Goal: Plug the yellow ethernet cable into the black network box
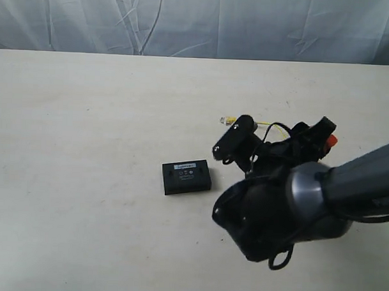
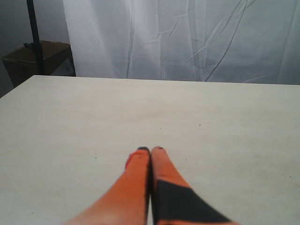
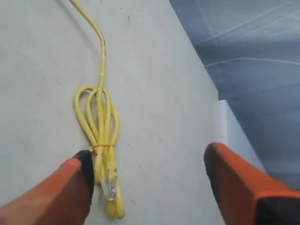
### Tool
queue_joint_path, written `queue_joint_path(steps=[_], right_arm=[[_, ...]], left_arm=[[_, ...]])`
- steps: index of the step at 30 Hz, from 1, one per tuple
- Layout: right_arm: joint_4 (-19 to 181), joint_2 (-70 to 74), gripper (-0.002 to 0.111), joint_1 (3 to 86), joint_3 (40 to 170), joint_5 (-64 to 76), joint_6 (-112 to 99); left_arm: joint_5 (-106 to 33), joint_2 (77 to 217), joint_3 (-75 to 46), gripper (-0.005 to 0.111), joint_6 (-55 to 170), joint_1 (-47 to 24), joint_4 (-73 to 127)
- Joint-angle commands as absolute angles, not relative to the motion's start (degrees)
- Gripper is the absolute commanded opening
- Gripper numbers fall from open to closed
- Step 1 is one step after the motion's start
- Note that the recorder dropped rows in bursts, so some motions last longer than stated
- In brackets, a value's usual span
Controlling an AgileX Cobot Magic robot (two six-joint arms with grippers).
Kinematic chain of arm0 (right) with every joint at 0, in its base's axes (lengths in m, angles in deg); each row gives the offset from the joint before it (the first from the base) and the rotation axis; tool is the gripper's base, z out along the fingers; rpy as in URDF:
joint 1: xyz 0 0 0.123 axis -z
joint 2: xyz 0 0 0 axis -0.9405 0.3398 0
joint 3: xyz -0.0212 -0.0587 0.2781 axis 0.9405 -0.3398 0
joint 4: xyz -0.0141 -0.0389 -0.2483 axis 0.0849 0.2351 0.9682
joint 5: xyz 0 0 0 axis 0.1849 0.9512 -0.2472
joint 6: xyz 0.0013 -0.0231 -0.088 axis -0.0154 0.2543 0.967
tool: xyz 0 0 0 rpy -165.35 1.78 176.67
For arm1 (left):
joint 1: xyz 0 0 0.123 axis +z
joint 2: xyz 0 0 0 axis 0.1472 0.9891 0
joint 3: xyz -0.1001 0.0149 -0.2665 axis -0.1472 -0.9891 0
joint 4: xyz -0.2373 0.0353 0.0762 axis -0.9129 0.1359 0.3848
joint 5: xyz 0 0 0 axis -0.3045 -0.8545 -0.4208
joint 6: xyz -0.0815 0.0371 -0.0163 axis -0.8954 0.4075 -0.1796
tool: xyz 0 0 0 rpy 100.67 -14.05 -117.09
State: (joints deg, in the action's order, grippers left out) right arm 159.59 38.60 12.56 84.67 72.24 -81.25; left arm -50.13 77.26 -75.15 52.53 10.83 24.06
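The yellow ethernet cable (image 3: 101,122) lies on the table in a tied bundle of loops, and one clear plug (image 3: 108,185) rests on the bundle. My right gripper (image 3: 147,164) is open wide above it, with one orange finger (image 3: 77,185) close beside the bundle and plug. Nothing is held. In the exterior view the cable's other plug (image 1: 227,120) lies right of centre, and my right arm hides most of the cable. The black network box (image 1: 186,176) lies flat to the left of that arm. My left gripper (image 2: 151,150) is shut and empty over bare table.
The table's edge (image 3: 218,96) runs well away from the cable bundle, with a grey cloth backdrop (image 1: 199,24) beyond. A cardboard box (image 2: 37,58) and a black pole (image 2: 33,37) stand off the table's corner in the left wrist view.
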Motion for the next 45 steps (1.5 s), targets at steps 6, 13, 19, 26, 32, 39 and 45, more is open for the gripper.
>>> queue_joint_path(steps=[6, 13, 19, 26, 32, 39, 45], right_arm=[[132.64, 23.84, 0.067, 31.12, 91.14, 50.40, -56.64], [114.71, 24.01, 0.067, 48.30, 91.92, 38.44, -44.38], [104.93, 28.16, 0.059, 54.99, 91.92, 35.37, -37.09], [93.39, 32.09, 0.031, 58.07, 92.22, 34.13, -32.00], [81.81, 32.18, 0.050, 58.07, 93.54, 33.27, -16.91], [82.02, 34.87, 0.051, 58.07, 93.67, 33.30, -16.42], [81.89, 37.37, 0.051, 57.95, 93.67, 32.68, -16.42]], left_arm=[[-49.80, 76.99, -75.38, 0.000, 52.53, 10.91, 24.16], [-49.80, 76.99, -75.38, 0.000, 52.53, 10.91, 24.16], [-49.80, 76.99, -75.38, 0.000, 52.53, 10.91, 24.16], [-49.80, 76.99, -75.38, 0.000, 52.53, 10.91, 24.16], [-49.80, 76.99, -75.38, 0.000, 52.53, 10.91, 24.16], [-49.80, 76.99, -75.38, 0.000, 52.53, 10.91, 24.16], [-49.80, 76.99, -75.38, 0.000, 52.53, 10.91, 24.29]])
